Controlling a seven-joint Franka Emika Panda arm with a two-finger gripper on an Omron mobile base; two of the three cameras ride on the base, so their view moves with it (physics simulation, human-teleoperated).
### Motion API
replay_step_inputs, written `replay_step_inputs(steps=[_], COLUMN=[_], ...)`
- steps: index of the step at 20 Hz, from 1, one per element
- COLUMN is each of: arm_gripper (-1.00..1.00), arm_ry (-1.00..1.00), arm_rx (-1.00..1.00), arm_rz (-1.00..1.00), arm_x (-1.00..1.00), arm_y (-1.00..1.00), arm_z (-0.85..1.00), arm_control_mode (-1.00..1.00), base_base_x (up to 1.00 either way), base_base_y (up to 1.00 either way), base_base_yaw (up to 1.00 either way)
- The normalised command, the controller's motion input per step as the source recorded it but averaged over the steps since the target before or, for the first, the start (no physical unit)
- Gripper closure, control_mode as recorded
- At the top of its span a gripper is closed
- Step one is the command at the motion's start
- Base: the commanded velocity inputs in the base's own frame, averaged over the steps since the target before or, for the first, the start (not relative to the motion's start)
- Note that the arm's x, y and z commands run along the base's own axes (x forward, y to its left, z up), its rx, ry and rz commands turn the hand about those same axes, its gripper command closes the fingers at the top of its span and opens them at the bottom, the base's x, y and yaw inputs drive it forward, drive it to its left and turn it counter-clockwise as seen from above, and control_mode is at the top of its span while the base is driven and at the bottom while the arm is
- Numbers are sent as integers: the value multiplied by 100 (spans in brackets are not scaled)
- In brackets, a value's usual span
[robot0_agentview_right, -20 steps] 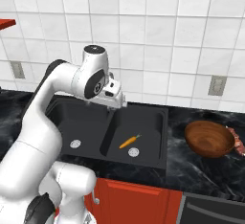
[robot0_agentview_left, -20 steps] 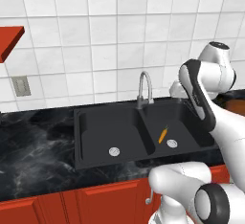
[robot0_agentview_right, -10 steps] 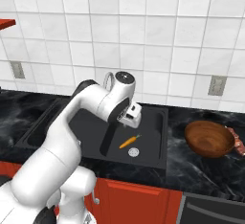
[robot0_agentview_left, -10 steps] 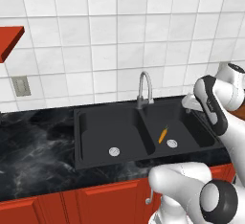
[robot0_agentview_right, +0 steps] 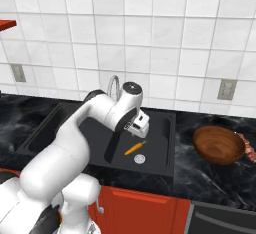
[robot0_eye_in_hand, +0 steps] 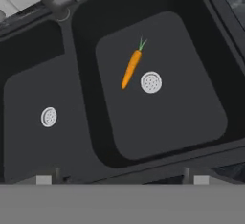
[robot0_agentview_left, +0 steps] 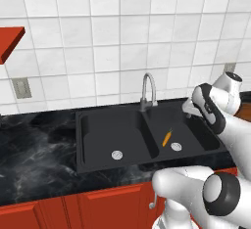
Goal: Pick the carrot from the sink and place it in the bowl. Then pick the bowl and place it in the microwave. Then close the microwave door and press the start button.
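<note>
The small orange carrot [robot0_eye_in_hand: 130,68] lies flat on the floor of the right basin of the black sink [robot0_agentview_left: 98,125], just beside the round silver drain [robot0_eye_in_hand: 151,82]. It also shows as the carrot [robot0_agentview_left: 167,137] and carrot [robot0_agentview_right: 135,148] in the two base views. My gripper [robot0_agentview_right: 138,126] hangs above that basin, a little behind the carrot. In the hand view my gripper [robot0_eye_in_hand: 122,180] stands open, its fingertips [robot0_eye_in_hand: 44,180] far apart with nothing between them. The brown bowl [robot0_agentview_right: 218,144] sits empty on the counter right of the sink. The microwave is out of view.
The curved silver faucet [robot0_agentview_left: 148,90] rises behind the divider between the basins. Black marble counter [robot0_agentview_left: 34,147] runs on both sides, with red cabinet fronts [robot0_agentview_left: 98,208] below. A reddish object [robot0_agentview_right: 248,147] lies just right of the bowl. Wall outlets [robot0_agentview_right: 226,89] sit on the tiles.
My arm has swung to the right and come down over the right basin, closer to the carrot. The carrot and the bowl have stayed where they were.
</note>
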Motion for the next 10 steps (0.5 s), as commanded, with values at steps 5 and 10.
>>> replay_step_inputs(steps=[5,10], arm_gripper=[-100,-100], arm_ry=[0,0], arm_rx=[0,0], arm_rz=[-17,-11], arm_x=[40,40], arm_y=[0,1], arm_z=[-72,-68], arm_control_mode=[-100,-100], base_base_x=[0,0], base_base_y=[0,0], base_base_yaw=[0,0])
